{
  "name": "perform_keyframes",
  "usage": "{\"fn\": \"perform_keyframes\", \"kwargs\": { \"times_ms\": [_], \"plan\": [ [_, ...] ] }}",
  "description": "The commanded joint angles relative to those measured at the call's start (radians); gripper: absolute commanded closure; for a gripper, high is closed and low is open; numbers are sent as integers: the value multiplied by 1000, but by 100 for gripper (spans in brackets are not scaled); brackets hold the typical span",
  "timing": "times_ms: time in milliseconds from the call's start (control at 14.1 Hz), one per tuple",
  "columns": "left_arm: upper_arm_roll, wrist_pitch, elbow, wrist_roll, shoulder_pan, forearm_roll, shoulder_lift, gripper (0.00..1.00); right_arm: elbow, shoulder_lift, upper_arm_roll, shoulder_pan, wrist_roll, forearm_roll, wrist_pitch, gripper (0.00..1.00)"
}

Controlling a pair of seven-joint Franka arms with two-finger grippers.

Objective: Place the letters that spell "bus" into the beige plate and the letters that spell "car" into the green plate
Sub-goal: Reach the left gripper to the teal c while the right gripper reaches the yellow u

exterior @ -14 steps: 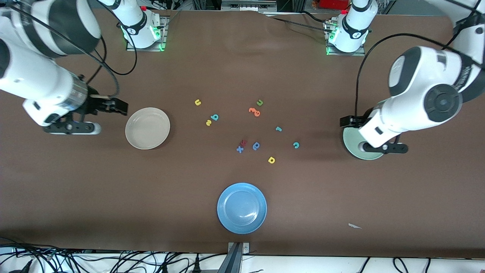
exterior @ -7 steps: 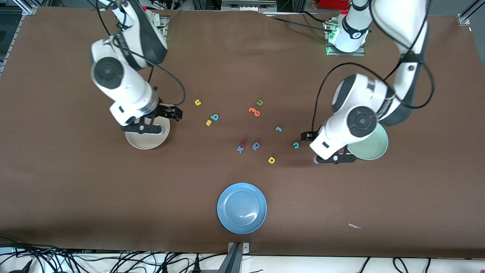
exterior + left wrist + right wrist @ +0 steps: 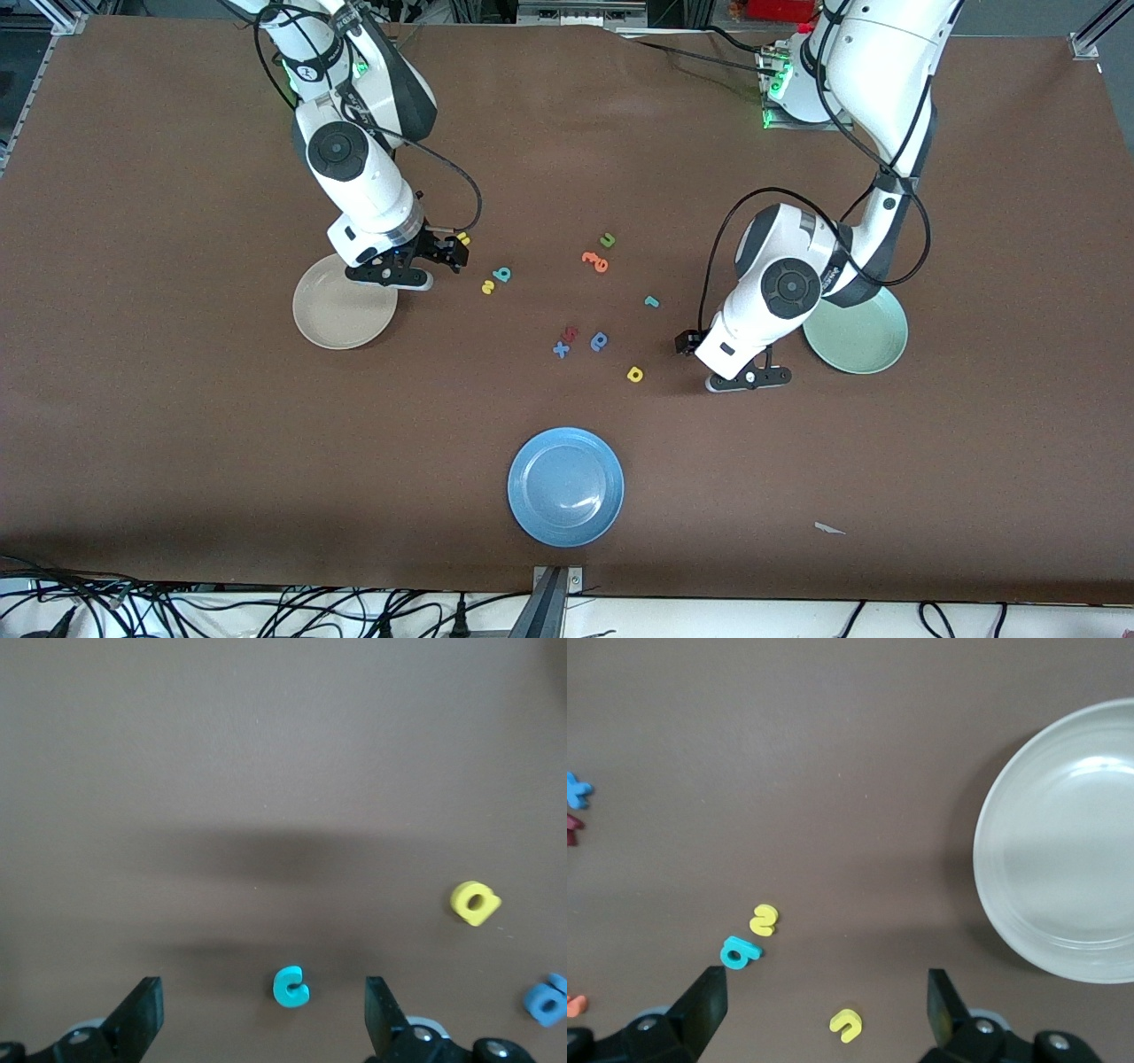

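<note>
My right gripper [image 3: 448, 254] [image 3: 824, 1010] hangs open over the yellow "u" [image 3: 462, 238] [image 3: 846, 1024], which lies between its fingers in the right wrist view. The teal "b" [image 3: 502, 274] [image 3: 739, 951] and yellow "s" [image 3: 487, 287] [image 3: 764, 920] lie close by, and the beige plate [image 3: 319, 328] [image 3: 1072, 842] sits beside that gripper. My left gripper [image 3: 688, 344] [image 3: 261, 1019] is open over the teal "c" [image 3: 290, 986], hidden in the front view. The yellow "a" [image 3: 634, 375] [image 3: 475, 903] and teal "r" [image 3: 651, 302] lie near it. The green plate [image 3: 864, 341] is beside the left arm.
A green "u" [image 3: 607, 239] and orange letters [image 3: 595, 260] lie mid-table. A blue "x" [image 3: 560, 349], a dark red letter [image 3: 570, 333] and a blue rounded letter [image 3: 599, 341] are clustered together. A blue plate [image 3: 565, 486] sits nearest the front camera, a paper scrap [image 3: 828, 528] toward the left arm's end.
Both arms swung in from the table's ends. The right gripper passed over the beige plate to the yellow "u"; the left gripper left the green plate and came over the teal "c".
</note>
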Motion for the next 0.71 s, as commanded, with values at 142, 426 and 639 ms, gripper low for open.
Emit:
{"fn": "perform_keyframes", "kwargs": {
  "times_ms": [142, 426, 639],
  "plan": [
    [2, 97, -99, -62, -35, -21, -9, 6, -123, -19, 28, -7, 58, -19, 138, 0],
    [-16, 97, -90, -83, -33, -27, 18, 23, -160, 28, 65, -4, 135, -35, 217, 0],
    [-16, 102, -68, -93, -32, -27, 48, 29, -160, 87, 71, 25, 213, -97, 261, 0]
  ]
}}
